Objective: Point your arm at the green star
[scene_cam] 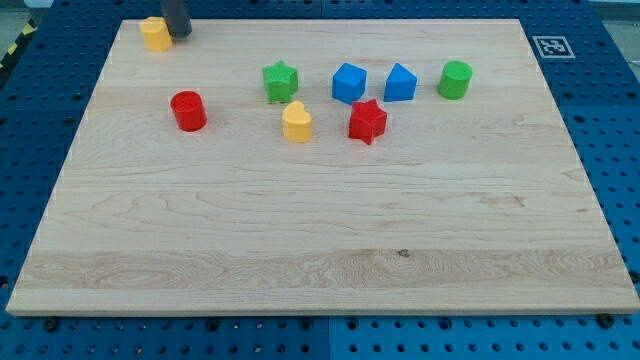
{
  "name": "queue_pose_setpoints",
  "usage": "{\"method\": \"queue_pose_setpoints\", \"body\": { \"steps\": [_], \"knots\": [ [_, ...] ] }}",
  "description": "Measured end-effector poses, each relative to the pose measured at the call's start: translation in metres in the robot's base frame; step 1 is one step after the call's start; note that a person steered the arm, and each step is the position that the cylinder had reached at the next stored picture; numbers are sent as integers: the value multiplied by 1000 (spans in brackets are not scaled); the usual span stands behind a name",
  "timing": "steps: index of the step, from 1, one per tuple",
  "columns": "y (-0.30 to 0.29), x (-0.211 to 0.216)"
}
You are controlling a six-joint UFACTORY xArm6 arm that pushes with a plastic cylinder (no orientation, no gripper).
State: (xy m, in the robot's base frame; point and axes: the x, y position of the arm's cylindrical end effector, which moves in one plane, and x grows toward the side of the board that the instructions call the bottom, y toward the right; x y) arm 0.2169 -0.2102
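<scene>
The desk (320,250) fills nearly the whole camera view: a pale wooden board lying on a blue perforated surface (620,150), with a small black-and-white marker tag (551,46) just off its upper right corner. The board's lower half is bare wood grain.

The dark rod comes in at the view's top left, and most of it is cut off by the top edge, so only a short stub shows. The tip (178,35) sits at the desk's far left corner, just beside a yellow block (155,33) on its left; whether the two touch cannot be told, and that block is a hexagonal prism. The arm ends in this plain rod, with no hand to be spread or pressed together.

The other blocks gather in the upper middle of the board. The green star (281,81) stands well to the right of the tip and lower in the view, apart from its neighbours. To its right lie a blue block (349,83), a second blue block (400,83) and a green cylinder (455,79) in a loose row. Below that row sit a yellow block (296,122), rounded on top, and a red star (367,121). A red cylinder (188,110) stands alone toward the left.
</scene>
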Motion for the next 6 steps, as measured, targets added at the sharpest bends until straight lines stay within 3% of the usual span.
{"method": "queue_pose_setpoints", "body": {
  "steps": [3,5,6],
  "knots": [
    [-7,2],
    [114,15],
    [126,64]
  ]
}}
